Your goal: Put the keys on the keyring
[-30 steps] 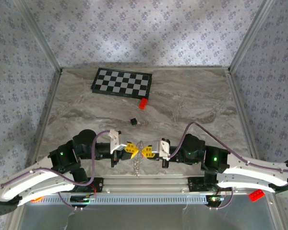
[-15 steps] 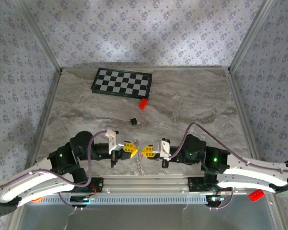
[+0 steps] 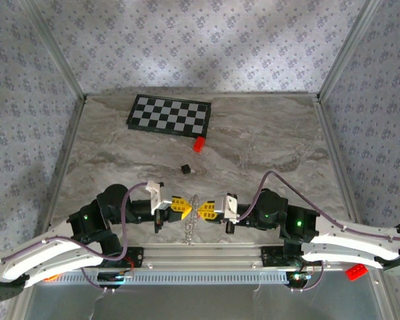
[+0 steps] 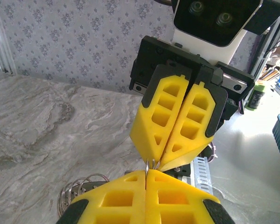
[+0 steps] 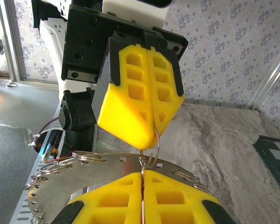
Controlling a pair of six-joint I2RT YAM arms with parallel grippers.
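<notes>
Guessing the keyring [image 3: 189, 227] is light, springy and slippery, so left fingers [image 3: 180, 207] and right fingers [image 3: 206, 212], both shut, pinch its thin wire.

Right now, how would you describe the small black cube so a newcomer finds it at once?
Find the checkerboard mat at the far side of the marble table. Off its near right corner lies a red block; slightly nearer and to the left sits the black cube. It is black and smaller than the block.
</notes>
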